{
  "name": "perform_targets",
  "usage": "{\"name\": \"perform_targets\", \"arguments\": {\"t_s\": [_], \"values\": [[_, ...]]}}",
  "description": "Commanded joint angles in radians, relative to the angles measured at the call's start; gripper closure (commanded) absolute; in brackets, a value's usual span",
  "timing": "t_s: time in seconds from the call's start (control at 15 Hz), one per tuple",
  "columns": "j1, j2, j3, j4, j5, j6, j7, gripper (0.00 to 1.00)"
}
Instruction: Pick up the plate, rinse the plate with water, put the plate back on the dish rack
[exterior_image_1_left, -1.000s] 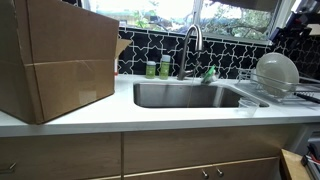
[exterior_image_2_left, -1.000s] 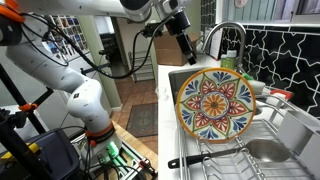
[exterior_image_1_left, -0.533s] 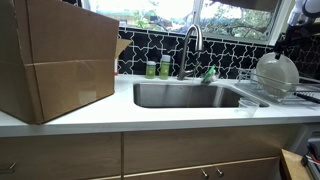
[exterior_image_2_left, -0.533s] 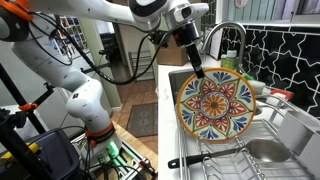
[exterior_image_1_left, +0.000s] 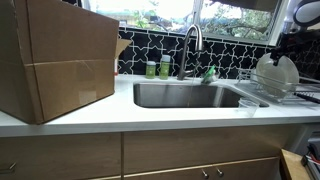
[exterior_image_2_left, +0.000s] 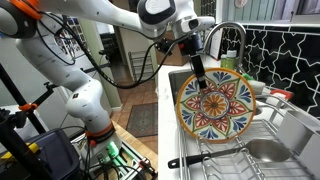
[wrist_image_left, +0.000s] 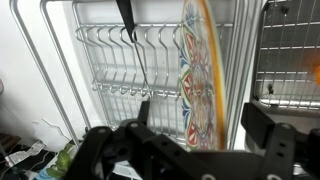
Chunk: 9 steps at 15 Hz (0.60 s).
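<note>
The released end effector (exterior_image_2_left: 199, 82) straddles the upright patterned plate (exterior_image_2_left: 218, 106) at its 11 o'clock rim, in the wire dish rack (exterior_image_2_left: 232, 162).

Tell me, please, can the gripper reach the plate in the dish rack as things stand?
Likely yes: the plate stands upright in the dish rack, and the open gripper already straddles its rim.

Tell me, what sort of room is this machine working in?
Most likely a kitchen, though home or lab I cannot tell. A steel sink with a curved faucet sits in a white counter, a plate stands in a wire dish rack beside it, and wooden cabinets run below.
</note>
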<state>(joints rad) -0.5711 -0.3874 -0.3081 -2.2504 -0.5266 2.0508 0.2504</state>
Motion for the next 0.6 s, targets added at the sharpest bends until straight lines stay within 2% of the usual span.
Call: {"name": "perform_targets", "arguments": {"t_s": [0.0,0.47,0.53], "values": [[0.012,0.018,-0.019,0.001,-0.006,0.012,-0.001,0.39],[0.022,0.009,-0.024,-0.005,0.011,0.035,-0.006,0.94],[0.024,0.009,-0.023,-0.004,0.015,0.037,-0.003,0.99]]}}
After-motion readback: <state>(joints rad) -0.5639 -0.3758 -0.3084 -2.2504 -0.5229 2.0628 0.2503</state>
